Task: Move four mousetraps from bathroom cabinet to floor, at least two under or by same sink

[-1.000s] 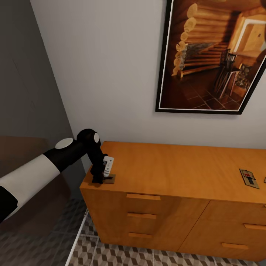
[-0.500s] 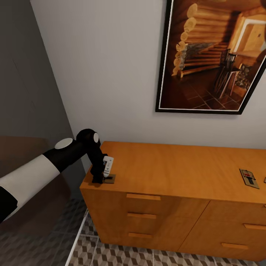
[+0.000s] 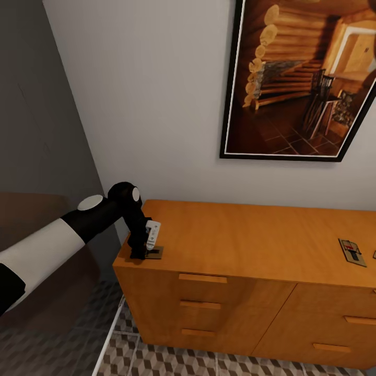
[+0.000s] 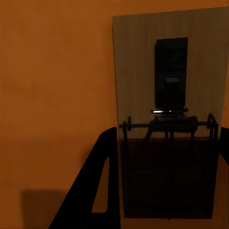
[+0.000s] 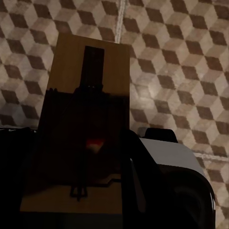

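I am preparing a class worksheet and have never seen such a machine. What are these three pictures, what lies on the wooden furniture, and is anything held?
These are simulator renders of a two-armed wheeled robot. The head camera looks down on the orange-brown wooden cabinet, where the left gripper stands over a flat brown wooden mousetrap at the top's left front corner. Another mousetrap lies near the right edge. The left wrist camera shows that first trap close up, between the dark fingers; whether it is gripped is unclear. The right wrist camera shows a third mousetrap held at the right gripper above cube-patterned floor tiles.
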